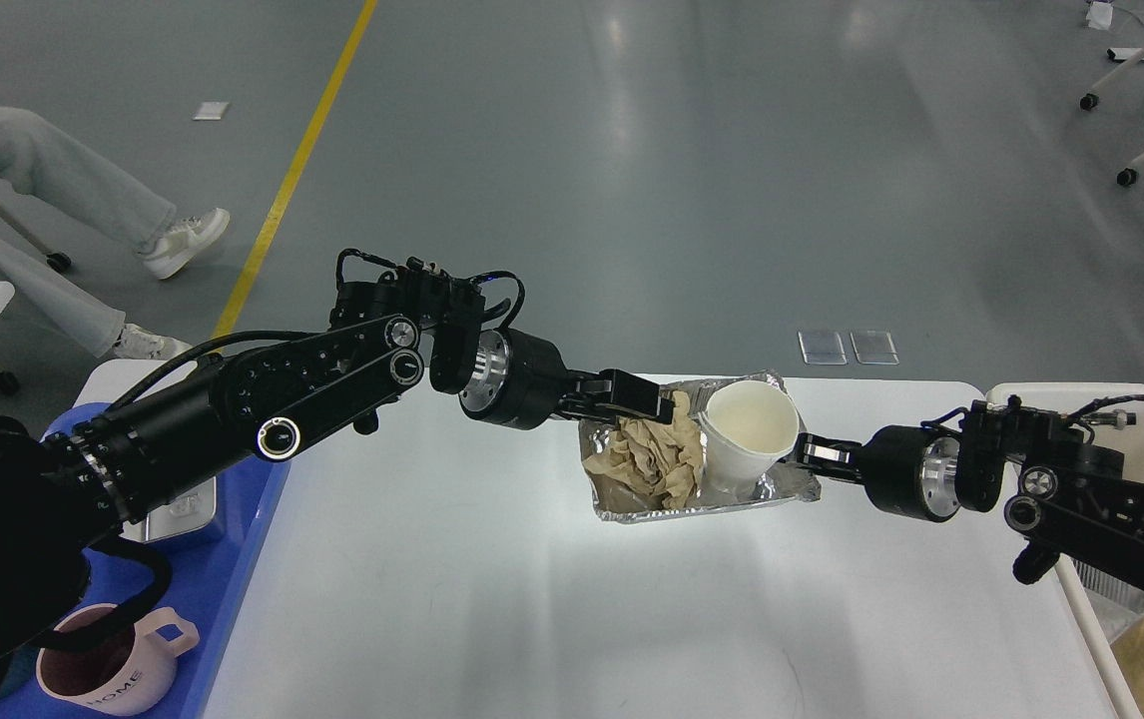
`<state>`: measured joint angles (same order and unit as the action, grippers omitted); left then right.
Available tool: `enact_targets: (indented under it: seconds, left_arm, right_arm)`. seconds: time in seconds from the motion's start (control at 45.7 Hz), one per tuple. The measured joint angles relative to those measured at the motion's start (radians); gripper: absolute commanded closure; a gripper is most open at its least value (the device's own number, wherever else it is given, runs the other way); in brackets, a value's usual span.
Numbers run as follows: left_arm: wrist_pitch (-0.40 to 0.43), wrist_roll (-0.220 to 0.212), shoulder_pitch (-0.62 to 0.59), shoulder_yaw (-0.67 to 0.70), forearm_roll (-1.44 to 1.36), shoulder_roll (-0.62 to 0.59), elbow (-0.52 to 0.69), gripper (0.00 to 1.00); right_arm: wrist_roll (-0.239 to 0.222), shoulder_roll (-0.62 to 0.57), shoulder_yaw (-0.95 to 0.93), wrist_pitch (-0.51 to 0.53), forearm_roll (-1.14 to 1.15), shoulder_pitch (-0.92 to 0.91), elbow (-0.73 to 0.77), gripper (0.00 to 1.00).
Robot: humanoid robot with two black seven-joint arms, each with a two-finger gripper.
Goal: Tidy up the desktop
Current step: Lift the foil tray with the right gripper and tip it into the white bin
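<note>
Head view, desktop: the white desktop (492, 599) fills the lower middle of the frame, from the blue tray at lower left to the cream bin at right; most of its near surface lies bare.
Foil tray: a crinkled foil tray (622, 507) is held above the desktop just right of centre, between the two grippers.
Tray contents: crumpled brown paper (647, 454) fills its left half; a white paper cup (747, 431) leans in its right half, mouth tilted toward the upper right.
Left gripper: the left gripper (644, 399) comes in from the left and ends at the tray's upper-left rim, over the brown paper. Whether its fingers pinch the foil or the paper I cannot tell.
Right gripper: the right gripper (810, 451) reaches from the right to the tray's right edge, just beside the cup. Its fingertips are closed on the tray's rim.
In the way: the left arm covers much of the blue tray (243, 559) at lower left; a metal tin (188, 509) shows under it.
Lower left: a pink mug (118, 669) stands on the blue tray.
Right edge: the cream bin (1091, 629) lies partly behind the right arm.
Upper left: a seated person's legs (53, 200) and a yellow floor line (297, 165).
Upper right: wheeled chair legs (1141, 100) on the grey floor.
</note>
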<state>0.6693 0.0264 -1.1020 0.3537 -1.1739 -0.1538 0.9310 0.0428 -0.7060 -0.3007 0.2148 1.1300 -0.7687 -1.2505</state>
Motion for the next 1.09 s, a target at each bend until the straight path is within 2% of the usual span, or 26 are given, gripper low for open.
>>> enact_targets:
  seconds: [0.372, 0.591, 0.876, 1.095]
  left_arm:
    - [-0.073, 0.002, 0.002, 0.170, 0.108, -0.100, -0.001, 0.17]
    - [-0.191, 0.001, 0.040, 0.228, 0.187, -0.174, -0.002, 0.15]
    - [-0.323, 0.001, 0.127, 0.321, 0.241, -0.210, -0.003, 0.15]
    - [-0.445, 0.014, 0.170, 0.377, 0.264, -0.206, -0.003, 0.15]
  right_arm:
    - [-0.020, -0.162, -0.093, -0.085, -0.230, 0.095, 0.087, 1.00]
    - [-0.023, -0.216, -0.147, -0.108, -0.369, 0.177, 0.257, 1.00]
    - [-0.017, -0.208, -0.154, -0.105, -0.555, 0.277, 0.527, 1.00]
    - [-0.017, -0.204, -0.154, -0.105, -0.654, 0.368, 0.614, 1.00]
